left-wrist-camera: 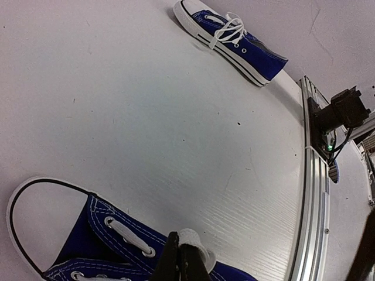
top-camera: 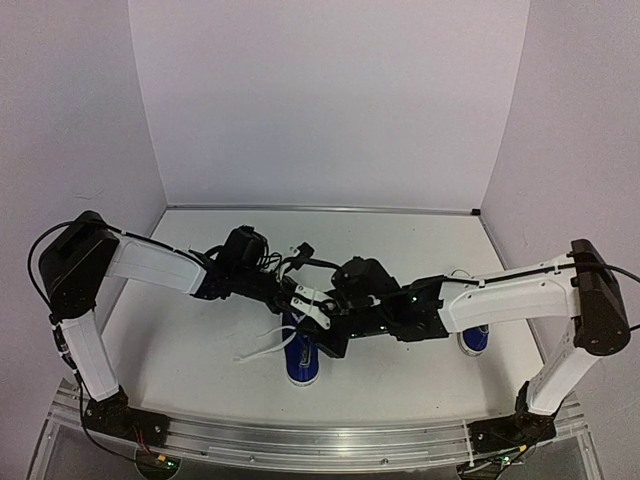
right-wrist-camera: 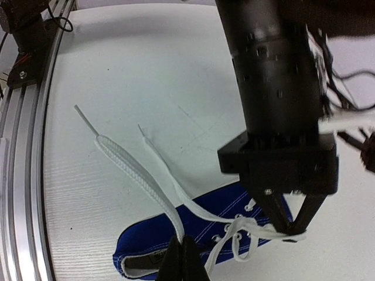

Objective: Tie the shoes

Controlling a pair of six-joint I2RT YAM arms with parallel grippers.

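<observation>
One of the shoes (top-camera: 303, 362), blue with a white sole, lies at the table's front middle; it also shows in the right wrist view (right-wrist-camera: 176, 243) and the left wrist view (left-wrist-camera: 88, 249). My left gripper (top-camera: 312, 308) is over it, shut on a white lace (left-wrist-camera: 193, 241) near the eyelets. My right gripper (top-camera: 333, 343) is shut on the other lace (right-wrist-camera: 137, 175), which runs flat across the table to its loose tip. The left gripper (right-wrist-camera: 291, 231) shows there pinching its lace beside a small loop. The second shoe (left-wrist-camera: 234, 36) lies apart, laces bunched on top, partly hidden under the right arm (top-camera: 473, 338).
An aluminium rail (top-camera: 320, 440) runs along the near table edge, with the arm bases on it. White walls close the back and both sides. Loose lace ends (top-camera: 262, 347) trail on the table left of the shoe.
</observation>
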